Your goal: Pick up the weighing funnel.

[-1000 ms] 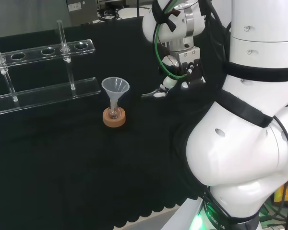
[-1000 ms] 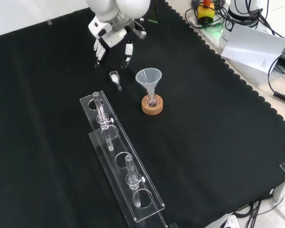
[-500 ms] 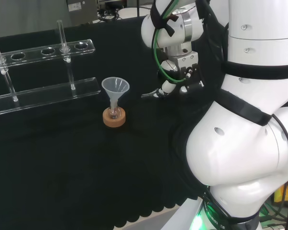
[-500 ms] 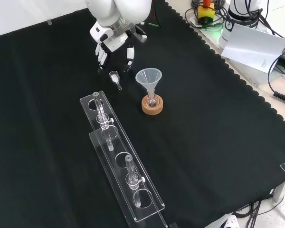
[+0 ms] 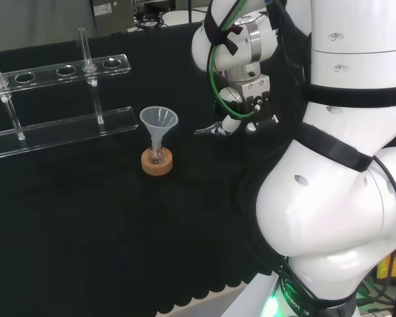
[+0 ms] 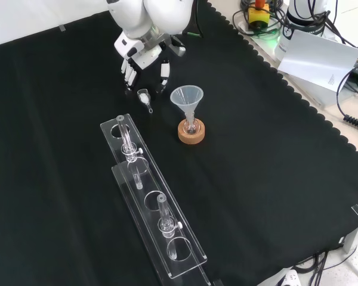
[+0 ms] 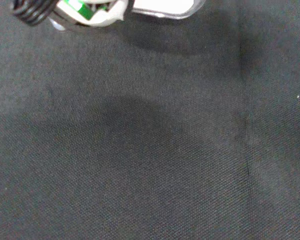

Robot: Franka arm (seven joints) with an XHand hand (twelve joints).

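One weighing funnel (image 6: 144, 98) on cloth (image 6: 256, 149), just below robot hand (image 6: 142, 52) in front view — fingers (image 6: 164, 72) straight and spread, holding nothing

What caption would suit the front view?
Open hand hovers by the weighing funnel lying on black cloth, beside the funnel.

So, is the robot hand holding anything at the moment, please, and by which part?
Nothing is held: the robot hand hangs open over the weighing funnel, which lies on the cloth.
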